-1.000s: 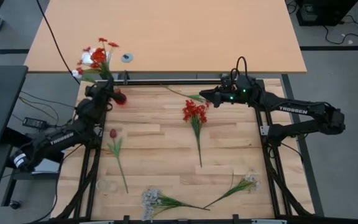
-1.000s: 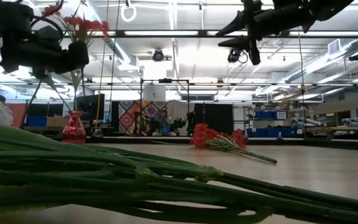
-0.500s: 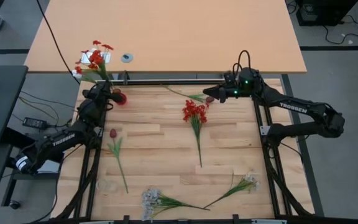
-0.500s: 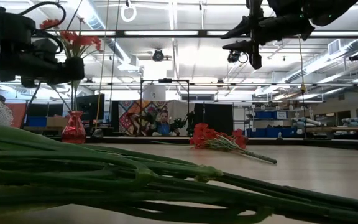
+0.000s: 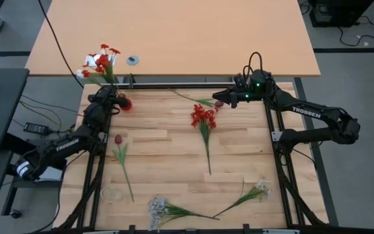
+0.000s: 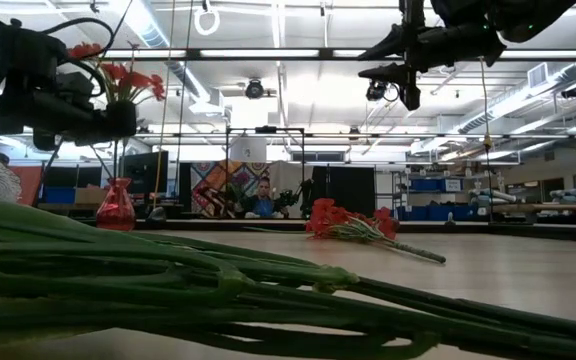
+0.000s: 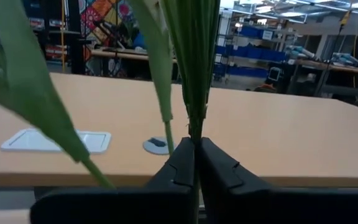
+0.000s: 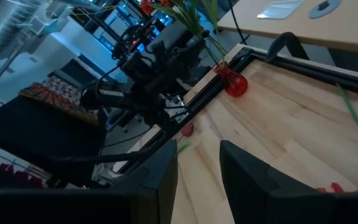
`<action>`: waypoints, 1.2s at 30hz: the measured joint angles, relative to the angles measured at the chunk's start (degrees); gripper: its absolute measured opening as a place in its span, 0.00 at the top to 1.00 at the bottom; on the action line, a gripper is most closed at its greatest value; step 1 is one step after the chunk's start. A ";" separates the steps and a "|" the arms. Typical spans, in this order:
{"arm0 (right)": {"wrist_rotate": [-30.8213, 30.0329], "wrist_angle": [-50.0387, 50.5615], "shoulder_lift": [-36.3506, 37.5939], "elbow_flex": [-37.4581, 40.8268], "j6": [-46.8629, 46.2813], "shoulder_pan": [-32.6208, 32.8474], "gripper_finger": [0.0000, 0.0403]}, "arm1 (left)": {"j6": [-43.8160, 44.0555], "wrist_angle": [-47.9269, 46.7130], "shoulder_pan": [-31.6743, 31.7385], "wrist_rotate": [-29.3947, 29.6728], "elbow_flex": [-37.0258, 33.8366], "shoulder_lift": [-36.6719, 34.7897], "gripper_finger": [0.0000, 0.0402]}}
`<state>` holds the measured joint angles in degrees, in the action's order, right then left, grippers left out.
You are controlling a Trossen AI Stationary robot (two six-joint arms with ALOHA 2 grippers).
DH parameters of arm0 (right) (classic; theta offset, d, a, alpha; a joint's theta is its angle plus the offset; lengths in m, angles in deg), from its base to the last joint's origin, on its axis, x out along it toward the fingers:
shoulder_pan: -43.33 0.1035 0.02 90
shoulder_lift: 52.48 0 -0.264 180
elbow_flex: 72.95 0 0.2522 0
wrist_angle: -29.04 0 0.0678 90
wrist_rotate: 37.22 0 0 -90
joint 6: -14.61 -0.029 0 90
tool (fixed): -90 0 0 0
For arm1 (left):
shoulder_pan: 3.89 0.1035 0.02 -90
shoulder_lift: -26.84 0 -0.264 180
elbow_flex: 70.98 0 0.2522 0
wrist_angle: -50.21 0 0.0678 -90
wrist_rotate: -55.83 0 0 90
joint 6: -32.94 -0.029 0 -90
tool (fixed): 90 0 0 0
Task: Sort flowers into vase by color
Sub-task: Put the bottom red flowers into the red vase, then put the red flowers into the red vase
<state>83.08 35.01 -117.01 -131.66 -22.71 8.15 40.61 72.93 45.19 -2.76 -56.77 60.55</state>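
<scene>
One red-blossom stem (image 5: 101,62), thin green stalk, pinched in left fingers (image 7: 194,163); right fingers (image 8: 197,174) parted, empty.

Red blossoms (image 5: 100,57) on green stalks (image 7: 194,62) rise over a shiny red vase (image 5: 125,103); black arms. A second red cluster (image 5: 202,116) lies on pale striped wood boards (image 5: 239,162), beside a dark maroon tulip (image 5: 117,139) with green leaf. White blooms (image 5: 157,209) and another whitish sprig (image 5: 260,190), green-stemmed. Tan desk (image 5: 193,32) carrying a grey disc (image 5: 132,60)
</scene>
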 joint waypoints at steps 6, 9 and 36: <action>0.86 -0.07 0.00 0.00 -0.24 0.17 0.68 | 2.24 0.02 -0.04 0.01 0.06 1.12 0.81; 1.14 -0.06 0.25 0.00 -0.99 0.67 0.68 | 2.00 -1.89 -0.41 0.03 1.48 1.19 0.69; -7.12 26.74 1.54 0.02 -3.35 13.84 0.59 | 14.24 -100.81 -2.45 -13.93 50.29 1.17 0.31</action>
<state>75.96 61.75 -115.47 -131.64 -26.06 21.99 54.85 -27.89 42.74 -16.68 -6.48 61.72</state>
